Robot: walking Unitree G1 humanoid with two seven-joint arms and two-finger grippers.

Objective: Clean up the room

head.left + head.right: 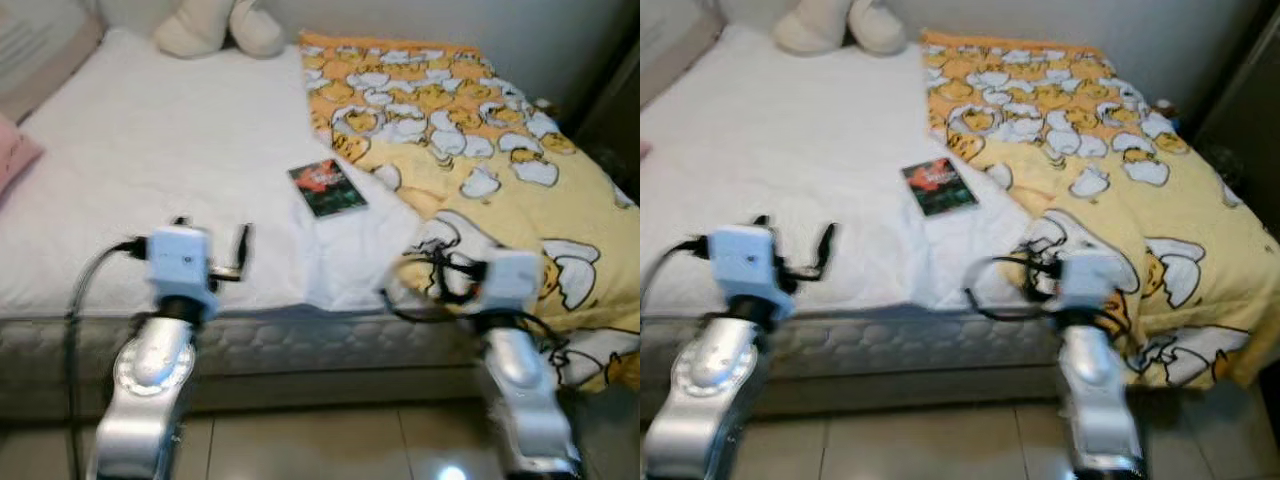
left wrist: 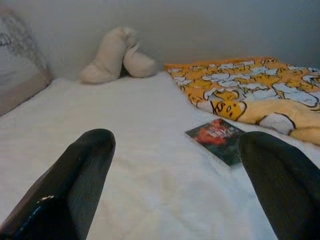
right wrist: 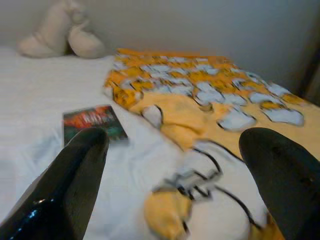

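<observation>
A bed (image 1: 150,180) with a white sheet and quilted mattress edge stands on a tiled floor (image 1: 300,440). A small dark book (image 1: 327,187) lies flat near the middle of the sheet, just beside the edge of a yellow patterned blanket (image 1: 470,150) that covers the right side and hangs over the front edge. A cream plush toy (image 1: 215,27) rests at the head by the wall. A beige pillow (image 1: 40,50) sits at the left, with a pink cushion (image 1: 15,155) below it.
</observation>
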